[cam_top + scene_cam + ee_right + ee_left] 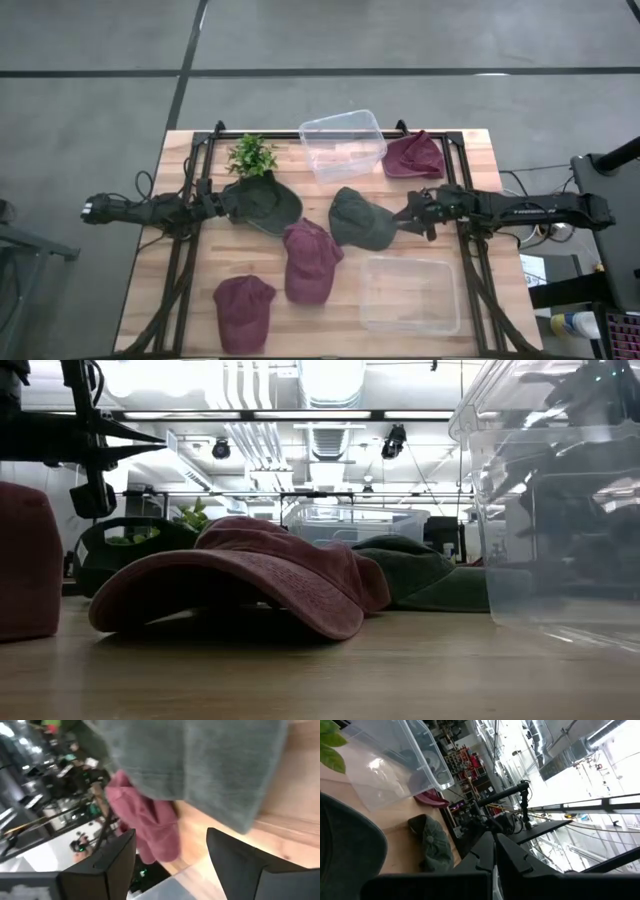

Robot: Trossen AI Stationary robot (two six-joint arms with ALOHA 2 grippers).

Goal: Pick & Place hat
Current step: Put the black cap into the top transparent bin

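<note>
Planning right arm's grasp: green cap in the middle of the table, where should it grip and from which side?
Take the green cap by its edge nearest the right gripper, coming in from the table's right. That side lies open toward the arm; the maroon cap crowds its far side. The fingers are already spread.

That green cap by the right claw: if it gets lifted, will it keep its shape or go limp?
Probably limp in part. The green cap looks like soft, creased cloth with a slumped crown, so that would likely sag. Its brim seems stiffer and may hold. It looks light, so the open right claw beside it might nudge it across the table.
</note>
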